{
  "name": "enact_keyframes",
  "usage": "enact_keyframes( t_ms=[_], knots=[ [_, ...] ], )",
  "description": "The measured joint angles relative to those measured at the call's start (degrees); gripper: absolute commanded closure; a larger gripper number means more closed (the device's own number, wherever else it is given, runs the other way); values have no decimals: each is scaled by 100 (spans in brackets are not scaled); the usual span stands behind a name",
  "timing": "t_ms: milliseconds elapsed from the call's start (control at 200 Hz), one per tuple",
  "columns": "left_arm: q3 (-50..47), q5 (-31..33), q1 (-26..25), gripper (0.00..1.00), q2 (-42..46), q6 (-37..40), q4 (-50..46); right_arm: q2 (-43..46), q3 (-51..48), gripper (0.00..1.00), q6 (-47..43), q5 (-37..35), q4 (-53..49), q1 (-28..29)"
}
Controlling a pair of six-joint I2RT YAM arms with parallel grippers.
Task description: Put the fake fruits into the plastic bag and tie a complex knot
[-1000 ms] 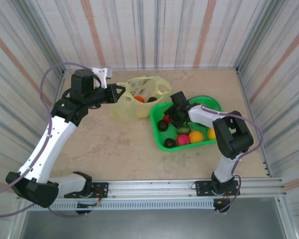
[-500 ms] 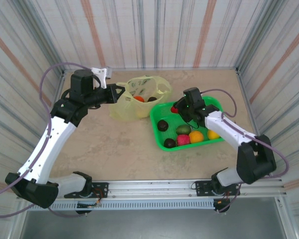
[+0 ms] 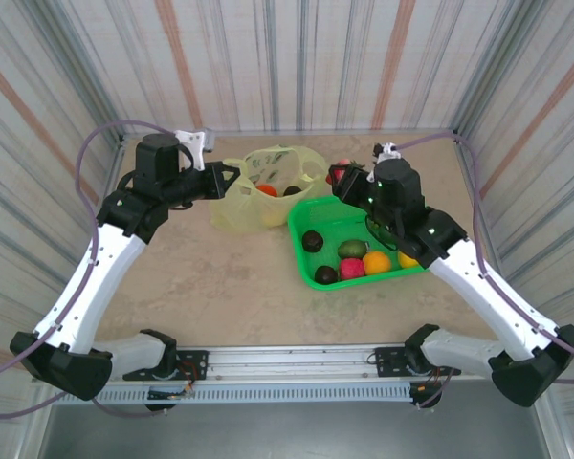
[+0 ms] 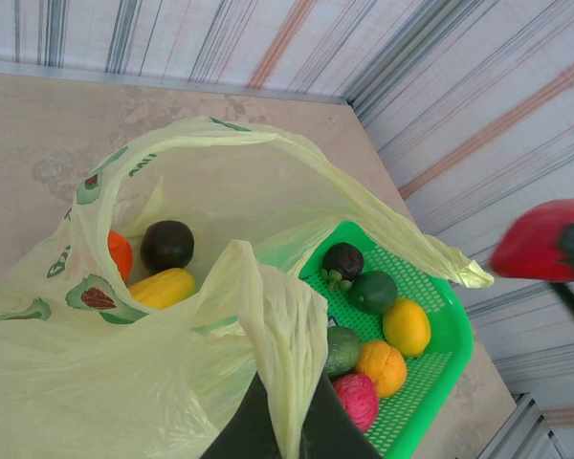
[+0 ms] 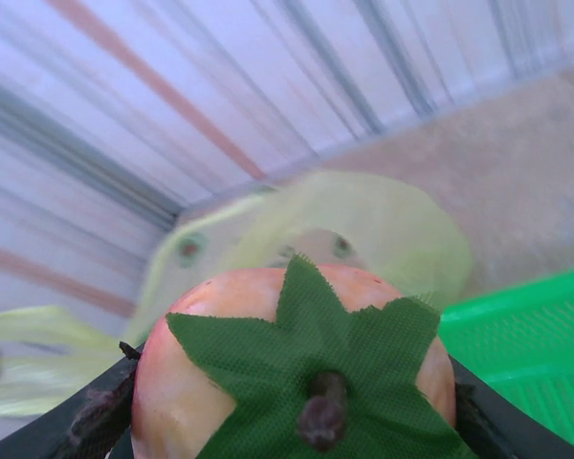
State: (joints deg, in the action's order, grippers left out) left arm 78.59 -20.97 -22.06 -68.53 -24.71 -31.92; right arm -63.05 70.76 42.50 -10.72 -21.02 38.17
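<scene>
**A:** Entry, right claw (image 3: 345, 179): half open, gripping a red fruit (image 3: 341, 172). A second ago it was down in the green basket (image 3: 408, 197); now it is raised just beside the plastic bag (image 3: 253, 206).

**B:** So another fruit looks ready to drop. Left claw (image 3: 228, 179)?

**A:** Clamped tight on the bag's rim, holding the mouth open on the counter (image 3: 220, 277). Bag: three fruits showing. Basket: eight remaining.

**B:** Obstructions?

**A:** Likely the handle loop (image 3: 313, 170), nearest the fruit.

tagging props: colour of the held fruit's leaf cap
Dark green leaf cap, best in right wrist view.
</scene>
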Motion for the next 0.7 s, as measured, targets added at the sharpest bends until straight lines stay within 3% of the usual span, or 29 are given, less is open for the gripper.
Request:
enact_keyframes(
  t_ms=[281,441,696],
  knots=[
    [2,48,0,100,37,2,-7,-1322,2063,53,-815,52,-236,914],
    [2,68,0,100,63,4,-83,-2065,2310,56,-723,-317,-619,1364],
    [2,105,0,100,120,44,-109,-2981,2787,55,-223,-949,-1615,1443]
  ],
)
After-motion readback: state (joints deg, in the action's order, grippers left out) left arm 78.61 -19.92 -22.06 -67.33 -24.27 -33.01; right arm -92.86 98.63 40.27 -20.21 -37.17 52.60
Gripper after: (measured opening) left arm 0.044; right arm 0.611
